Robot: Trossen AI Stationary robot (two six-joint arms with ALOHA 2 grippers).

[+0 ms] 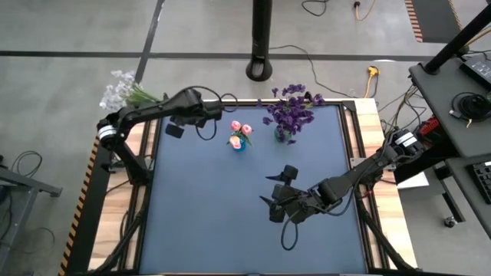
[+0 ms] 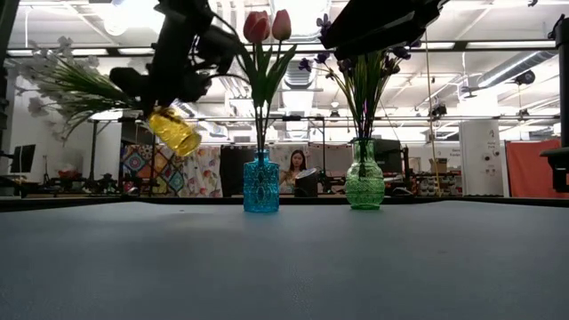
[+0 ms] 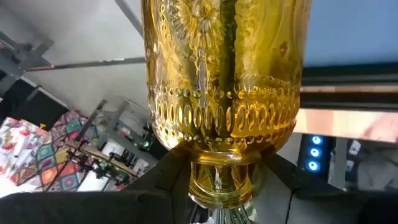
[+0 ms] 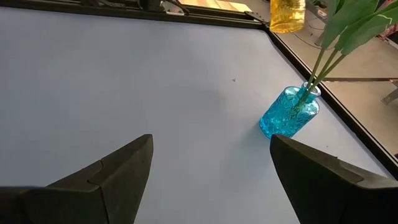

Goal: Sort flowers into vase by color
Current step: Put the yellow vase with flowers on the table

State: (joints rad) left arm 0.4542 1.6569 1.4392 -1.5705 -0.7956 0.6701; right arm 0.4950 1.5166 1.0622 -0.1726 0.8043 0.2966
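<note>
Yellow glass fills the left wrist view: a yellow vase (image 3: 224,93) is pinched at its neck by the left gripper (image 3: 221,186), whose fingers are closed on it. In the low view that vase (image 2: 173,131) is seen lifted clear of the table (image 2: 284,258) and tilted, with the white-lavender sprigs (image 1: 121,90) in it and sticking out past the table's far left corner. Near the far edge a blue vase (image 2: 260,182) with pink tulips (image 2: 268,26) stands upright, and just beside it a green vase (image 2: 364,176) with purple blooms (image 1: 291,110). The right gripper (image 1: 275,195) is held over the middle of the table with its fingers spread wide and nothing between them; it is well apart from every vase.

Each colour appears to be already in a vase of its own, so the step in hand is judged to be setting the yellow vase back down. The next move would call for the vase to be brought upright over bare table beside the blue one and lowered until its base rests flat, before the fingers are released; the long, heavy stems could tip it.
</note>
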